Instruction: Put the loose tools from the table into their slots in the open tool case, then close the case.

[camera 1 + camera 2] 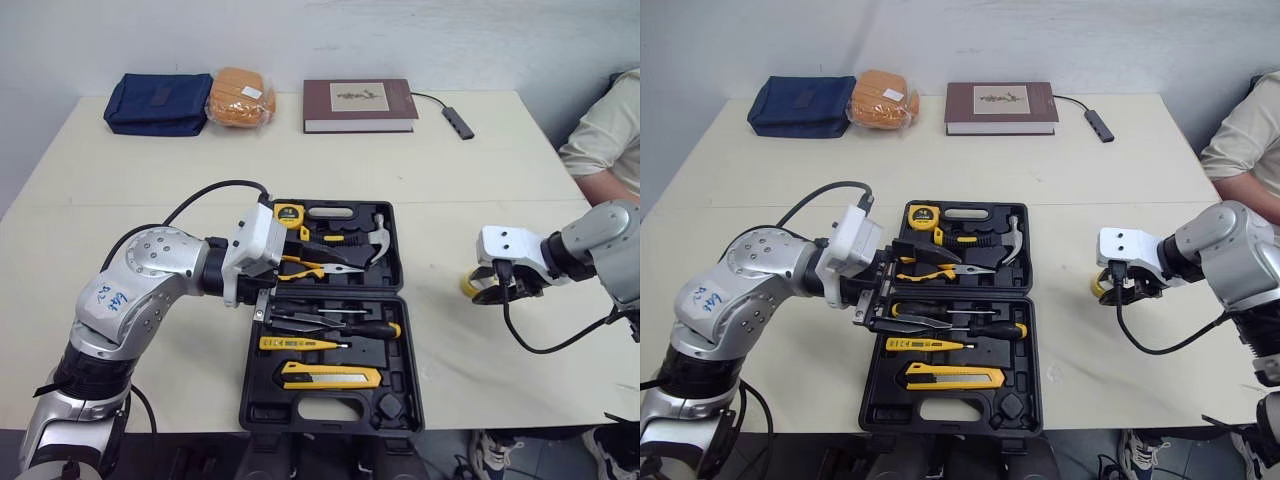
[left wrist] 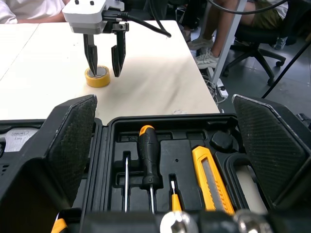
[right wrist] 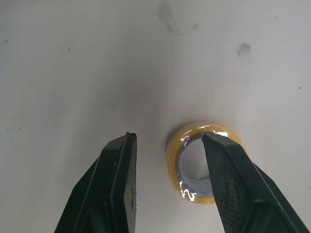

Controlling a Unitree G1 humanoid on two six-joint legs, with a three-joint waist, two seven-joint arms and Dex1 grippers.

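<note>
Looks like an office or lab room. Has a plain pale worktop [image 1: 450, 170] standing before a bare white wall [image 1: 300, 40], with a hardback book [image 1: 360, 104], a blue zipped pouch [image 1: 158, 103] and a small cabled adapter [image 1: 459, 122] along its far edge. Seats a person [image 1: 610, 140] at the right end. Shows, past the worktop's edge in the left wrist view, a black swivel chair [image 2: 262, 39] on castors, a seated person's legs [image 2: 228, 24] and a white power strip [image 2: 220, 90] on the dark floor [image 2: 243, 82].
</note>
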